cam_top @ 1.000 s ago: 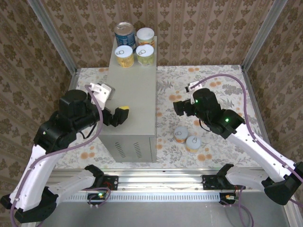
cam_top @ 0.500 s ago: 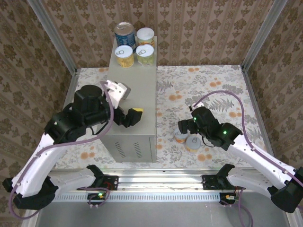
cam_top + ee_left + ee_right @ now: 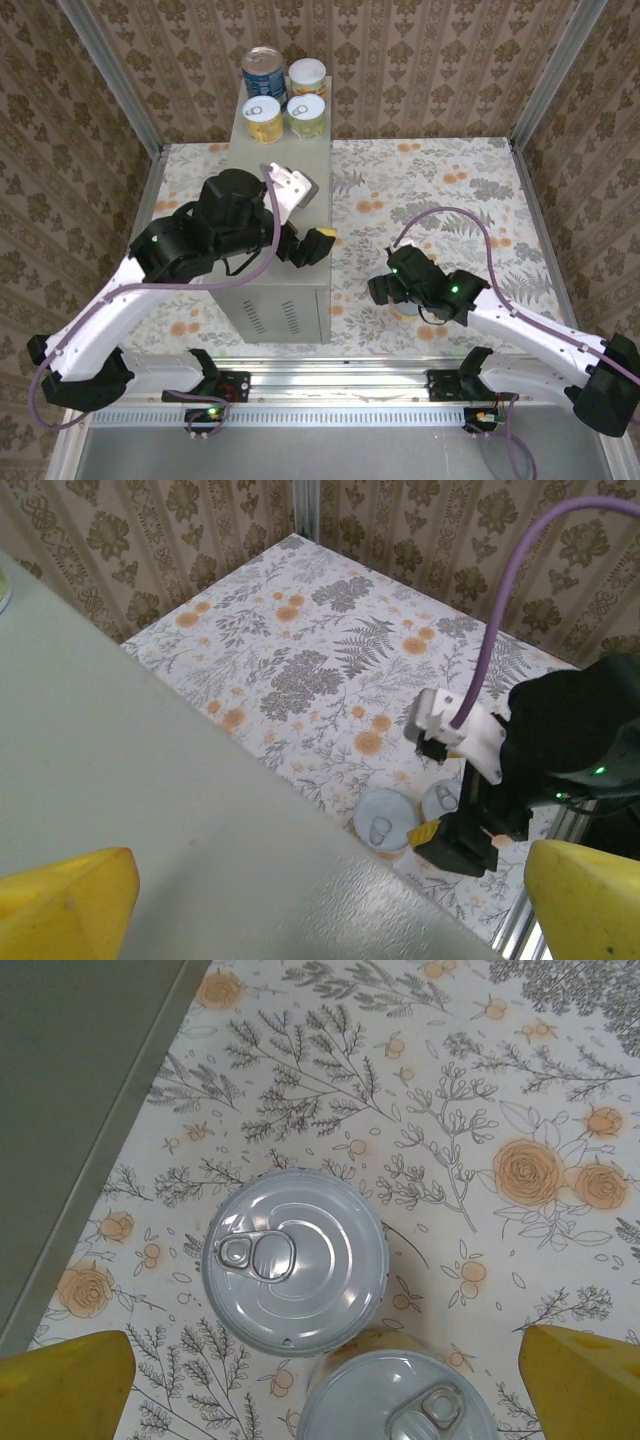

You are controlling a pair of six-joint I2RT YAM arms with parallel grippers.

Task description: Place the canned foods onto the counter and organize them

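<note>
Brown damask-patterned walls (image 3: 420,60), white floral floor (image 3: 440,200), aluminium corner posts (image 3: 548,75), slotted metal rail (image 3: 340,412) along near edge

No text or number is legible on any can (image 3: 294,1260) or the counter (image 3: 272,155).

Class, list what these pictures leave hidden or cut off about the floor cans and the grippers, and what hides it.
Right wrist view: one floor can is cut off by the bottom edge; the other can shows its lid, no label.
Top view: the right gripper covers most of both.
Left wrist view: the left gripper has its fingers cut off by the lower corners.
</note>
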